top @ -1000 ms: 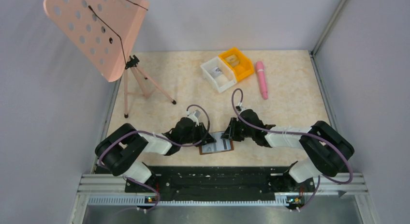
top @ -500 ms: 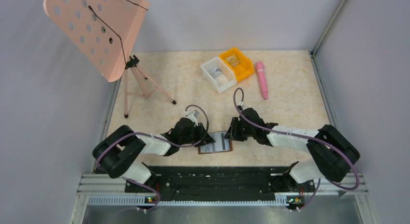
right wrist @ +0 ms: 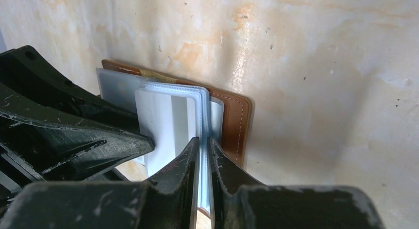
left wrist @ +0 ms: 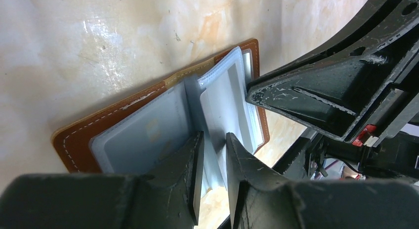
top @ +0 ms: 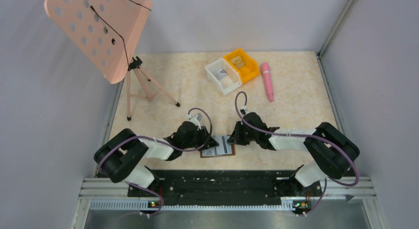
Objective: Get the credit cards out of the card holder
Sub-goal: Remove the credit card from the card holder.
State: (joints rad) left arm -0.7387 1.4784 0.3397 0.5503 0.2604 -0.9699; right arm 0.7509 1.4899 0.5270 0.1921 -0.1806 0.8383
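right gripper [right wrist: 203,142] just clamped onto the sleeves [right wrist: 205,108] of the card holder [right wrist: 233,120] by the near edge of the table [top: 296,100], left gripper [left wrist: 213,140] pinches more of them, credit cards [right wrist: 158,127] not out yet

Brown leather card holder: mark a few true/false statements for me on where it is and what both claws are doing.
1. The brown leather card holder lies open on the beige table. True.
2. The right claw pinches the holder's pale plastic sleeves. True.
3. The holder sits inside the orange plastic bin. False: that bin stands far back, and the holder lies between both claws.
4. The left claw hangs high, clear of the holder. False: its fingers hold a sleeve between them.
5. A credit card lies loose on the table. False: none shows outside the holder.
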